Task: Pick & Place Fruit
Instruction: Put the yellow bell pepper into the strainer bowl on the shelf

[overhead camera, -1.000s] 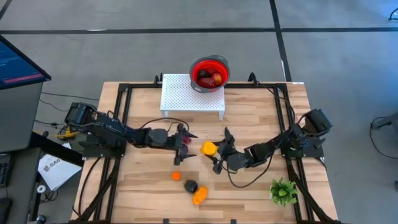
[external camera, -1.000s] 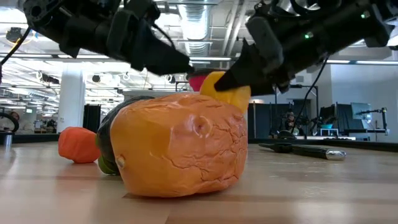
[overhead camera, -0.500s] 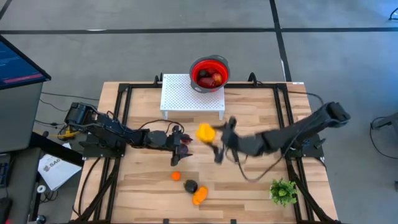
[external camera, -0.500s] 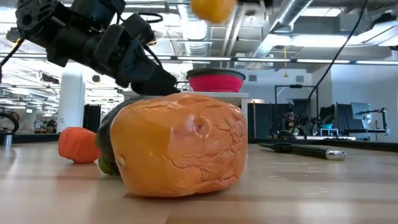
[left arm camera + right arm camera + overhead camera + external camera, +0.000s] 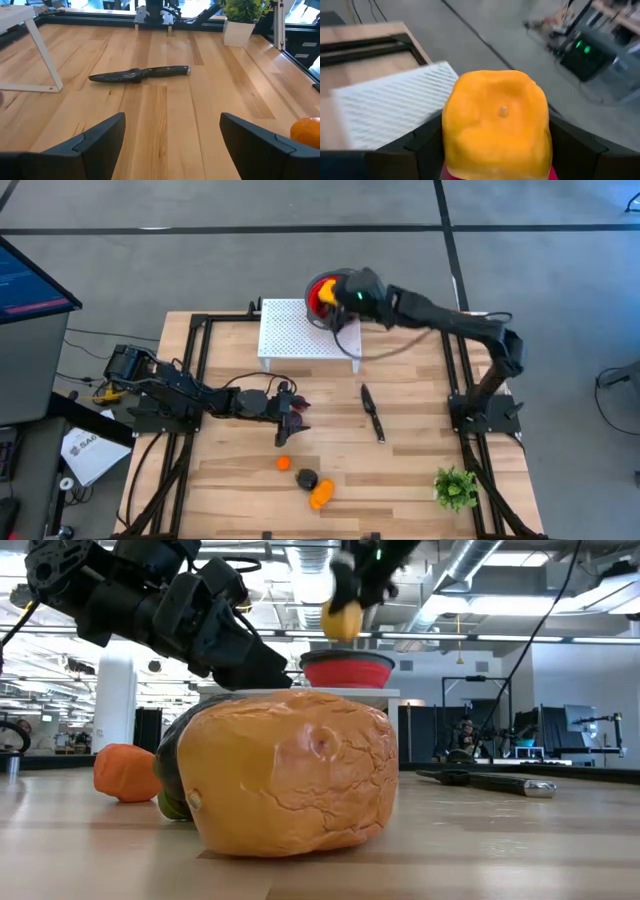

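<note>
My right gripper [image 5: 343,293] is shut on a yellow fruit [image 5: 327,293] right above the red bowl [image 5: 316,283], which stands on the white perforated stand [image 5: 300,330]. The bowl holds red fruits [image 5: 340,308]. In the low view the yellow fruit [image 5: 343,620] hangs just over the bowl's rim [image 5: 348,660]. On the near part of the table lie a small orange fruit [image 5: 283,463], a blackish-green one [image 5: 306,478] and a bigger orange one [image 5: 321,496]. My left gripper [image 5: 172,135] is open, low over mid-table; a small dark red piece [image 5: 299,405] shows at its fingers. My right gripper pinches the yellow fruit [image 5: 497,125] between its two fingers [image 5: 412,150], one on each of its opposite sides. The fruit is lifted clear of everything and hangs over the red bowl. My left gripper: I cannot tell whether it touches the dark red piece.
A black-handled knife [image 5: 372,412] lies mid-table, to the right of my left gripper, and is seen ahead of the fingers in the left wrist view [image 5: 140,75]. A green plant sprig [image 5: 455,487] stands at the near right corner. The stand's legs [image 5: 42,55] rest on the far part of the table.
My right gripper has carried the yellow fruit up from mid-table and swung it toward the far edge, ending over the red bowl; it has stayed shut on the fruit. The knife, which the right arm covered, now lies in plain view.
</note>
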`<state>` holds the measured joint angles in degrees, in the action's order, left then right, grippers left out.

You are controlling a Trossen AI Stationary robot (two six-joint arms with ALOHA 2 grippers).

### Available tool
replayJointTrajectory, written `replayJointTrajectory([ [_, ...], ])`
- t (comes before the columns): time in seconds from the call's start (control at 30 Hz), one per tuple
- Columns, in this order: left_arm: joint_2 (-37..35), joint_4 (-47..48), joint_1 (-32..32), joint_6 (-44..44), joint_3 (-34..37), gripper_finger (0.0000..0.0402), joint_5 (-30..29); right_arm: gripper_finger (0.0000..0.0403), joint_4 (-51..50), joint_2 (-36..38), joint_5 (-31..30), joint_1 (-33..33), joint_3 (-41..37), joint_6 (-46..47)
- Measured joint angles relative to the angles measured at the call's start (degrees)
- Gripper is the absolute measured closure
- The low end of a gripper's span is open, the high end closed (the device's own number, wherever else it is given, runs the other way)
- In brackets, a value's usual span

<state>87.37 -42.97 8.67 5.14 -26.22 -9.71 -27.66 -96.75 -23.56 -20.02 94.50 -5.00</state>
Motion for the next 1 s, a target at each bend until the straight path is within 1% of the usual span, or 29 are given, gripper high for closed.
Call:
replayJointTrajectory([
  [0.13,0.0,-0.3,0.0,-0.2,0.0,0.0088,0.0,0.0126,0.1,-5.3,7.5,-7.7,3.1,0.0],
  [0.2,0.0,-0.5,0.0,-0.3,0.0,0.0089,0.0,0.0126,0.4,-7.3,10.0,-10.1,4.2,0.6],
  [0.3,0.0,-0.9,0.0,-0.7,0.0,0.0089,-0.1,0.0126,0.4,-9.7,10.4,-11.8,5.2,0.6],
  [0.43,0.0,-1.0,0.0,-1.7,0.0,0.009,-0.1,0.0124,0.0,-10.5,10.7,-12.5,5.3,0.5],
  [0.8,0.0,-1.5,-0.1,-1.6,0.0,0.0094,-0.2,0.0062,-1.8,-10.4,10.7,-12.8,5.3,0.5],
  [1.0,0.0,-1.7,-0.1,-1.5,0.0,0.0094,-0.2,0.0044,-1.8,-10.4,10.2,-12.9,5.3,1.8],
])
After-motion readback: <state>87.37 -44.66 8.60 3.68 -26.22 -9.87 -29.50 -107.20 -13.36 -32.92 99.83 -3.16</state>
